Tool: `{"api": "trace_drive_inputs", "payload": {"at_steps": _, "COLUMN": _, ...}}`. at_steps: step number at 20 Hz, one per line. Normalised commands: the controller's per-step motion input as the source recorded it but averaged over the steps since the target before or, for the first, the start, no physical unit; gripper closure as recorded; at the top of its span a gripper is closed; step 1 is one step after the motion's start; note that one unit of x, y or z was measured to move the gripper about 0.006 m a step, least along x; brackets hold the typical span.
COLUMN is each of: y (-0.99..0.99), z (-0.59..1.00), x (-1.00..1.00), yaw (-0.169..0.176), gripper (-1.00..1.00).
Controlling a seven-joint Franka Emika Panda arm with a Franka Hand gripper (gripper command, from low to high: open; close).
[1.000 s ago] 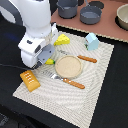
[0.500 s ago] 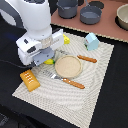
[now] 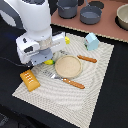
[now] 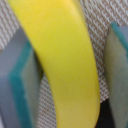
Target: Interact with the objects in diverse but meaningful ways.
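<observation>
Woven placemat [image 3: 85, 100] covers the dark table, and toward its near-left edge the pincer [image 4: 65, 75] stands spread around the yellow banana [image 4: 62, 65], probably light, stiff, smooth plastic, best pinched across its thick middle.

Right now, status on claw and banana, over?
Claw open, pads either side of banana. Banana on mat, not lifted. Nothing between pads and banana.
</observation>
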Motion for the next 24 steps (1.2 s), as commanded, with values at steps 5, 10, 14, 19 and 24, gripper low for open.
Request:
{"api": "trace_drive_inputs", "payload": {"at_steps": 5, "y": 0.0, "z": 0.76, "x": -0.18, "yaw": 0.0, "gripper": 1.0}}
{"api": "trace_drive_inputs", "payload": {"at_steps": 10, "y": 0.0, "z": 1.0, "x": -0.19, "yaw": 0.0, "gripper": 1.0}}
{"api": "trace_drive_inputs", "payload": {"at_steps": 14, "y": 0.0, "z": 1.0, "x": -0.02, "yaw": 0.0, "gripper": 1.0}}
{"api": "trace_drive_inputs", "payload": {"at_steps": 19, "y": -0.02, "z": 0.86, "x": 0.15, "yaw": 0.0, "gripper": 1.0}}
{"api": "trace_drive_inputs", "payload": {"at_steps": 24, "y": -0.05, "z": 0.52, "x": 0.58, "yaw": 0.0, "gripper": 1.0}}
